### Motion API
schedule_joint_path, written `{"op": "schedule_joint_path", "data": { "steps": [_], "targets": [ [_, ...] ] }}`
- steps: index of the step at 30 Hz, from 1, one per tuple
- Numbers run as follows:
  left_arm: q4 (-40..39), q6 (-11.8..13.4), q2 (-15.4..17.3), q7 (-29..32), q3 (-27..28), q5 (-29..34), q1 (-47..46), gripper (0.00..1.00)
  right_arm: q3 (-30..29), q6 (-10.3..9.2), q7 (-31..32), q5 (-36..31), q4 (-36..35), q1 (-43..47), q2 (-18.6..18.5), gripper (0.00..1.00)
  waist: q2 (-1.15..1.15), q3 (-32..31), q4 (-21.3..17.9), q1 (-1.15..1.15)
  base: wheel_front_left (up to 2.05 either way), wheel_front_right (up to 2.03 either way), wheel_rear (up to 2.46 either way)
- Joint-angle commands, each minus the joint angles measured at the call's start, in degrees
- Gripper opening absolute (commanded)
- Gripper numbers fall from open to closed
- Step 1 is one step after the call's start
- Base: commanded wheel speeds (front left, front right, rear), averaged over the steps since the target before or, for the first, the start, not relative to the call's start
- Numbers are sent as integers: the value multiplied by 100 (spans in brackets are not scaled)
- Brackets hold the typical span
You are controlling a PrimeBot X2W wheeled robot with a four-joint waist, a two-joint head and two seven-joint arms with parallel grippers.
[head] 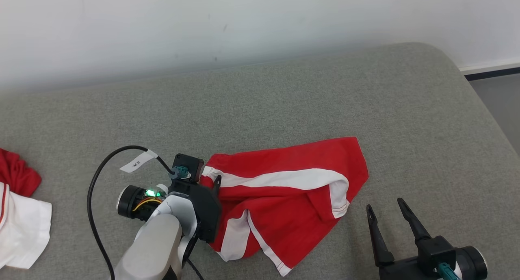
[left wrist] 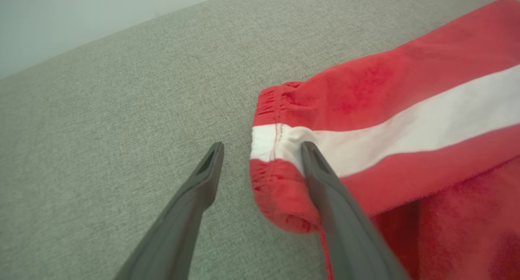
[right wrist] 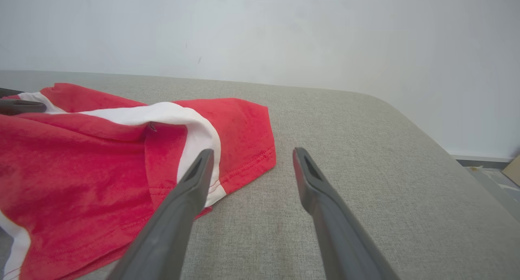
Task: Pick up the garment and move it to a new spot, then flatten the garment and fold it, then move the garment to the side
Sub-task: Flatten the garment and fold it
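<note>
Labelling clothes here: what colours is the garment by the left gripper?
The garment is red with white stripes, clearest in the head view.

At the tips of the left gripper [left wrist: 262, 146], the red cloth garment with white stripes [left wrist: 365, 97] looks soft, matt and faintly fuzzy, with a puckered, stitched hem. The grey woven upholstered surface [left wrist: 101, 121] beneath both grippers is a coarse, matt weave. The long dark fingers [right wrist: 178, 215] of the right gripper [right wrist: 252, 151] look like smooth, matt plastic.

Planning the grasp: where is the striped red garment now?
Head view, lower centre: the garment lies on the grey surface, the left gripper straddling its left edge, the right gripper apart at its right.
</note>
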Motion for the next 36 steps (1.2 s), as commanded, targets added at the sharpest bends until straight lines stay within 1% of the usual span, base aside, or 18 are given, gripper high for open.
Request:
{"op": "schedule_joint_path", "data": {
  "steps": [1,2,3,4,12,16,18,21,23,26,27,28,30,32,34,36],
  "targets": [
    [-42,26,-5,-59,-2,-34,69,73,2,-13,-7,24,-24,63,10,100,0,-34,30,0,0,0,0],
    [-73,36,-5,-80,-6,-46,94,48,8,-13,-7,27,-26,73,10,100,0,-49,39,0,0,0,0],
    [-105,27,-6,-110,-8,-77,128,12,11,-13,-7,30,-28,78,10,100,0,-62,51,0,0,0,0],
    [-142,21,-6,-141,-2,-114,163,0,9,-13,-7,31,-29,77,10,100,0,-74,64,0,0,0,0],
    [-540,-14,11,-518,-20,-220,422,0,34,-13,-7,73,7,109,10,100,0,-113,164,0,0,0,0],
    [-956,43,98,-804,21,-270,704,0,58,-13,-7,99,-2,117,10,100,0,-132,198,0,0,0,0],
    [-1239,22,113,-873,23,-339,946,0,22,-13,-7,110,-20,118,9,100,0,-124,239,0,0,0,0],
    [-1655,-23,122,-698,-102,-438,1416,0,-49,-13,-6,96,-38,152,10,100,0,-103,330,0,0,0,0],
    [-1958,-49,113,-462,-233,-514,1719,0,-76,-13,-6,68,-33,151,10,100,0,-81,388,0,0,0,0],
    [-2466,-88,135,-173,-373,-613,2109,50,-105,-13,-6,46,-22,132,10,100,0,-64,460,0,0,0,0],
    [-2665,-46,181,-130,-378,-610,2209,92,-107,-13,-6,40,-16,126,10,100,0,-66,475,0,0,0,0],
    [-2858,33,250,-104,-334,-600,2277,100,-103,-13,-7,34,-11,117,10,100,0,-71,487,0,0,0,0],
    [-3287,319,499,-173,-222,-348,2303,100,-109,-13,-6,31,0,110,9,100,0,-95,517,0,0,0,0],
    [-3604,571,630,-221,-99,-230,2322,100,-105,-13,-6,30,15,109,11,100,0,-120,535,0,0,0,0],
    [-3793,710,763,-142,-6,-160,2335,100,-75,-13,-6,41,36,107,8,100,0,-140,533,0,0,0,0],
    [-3854,782,817,-98,82,-198,2295,100,-39,-13,-6,66,49,90,9,100,0,-143,520,0,0,0,0]
  ]
}}
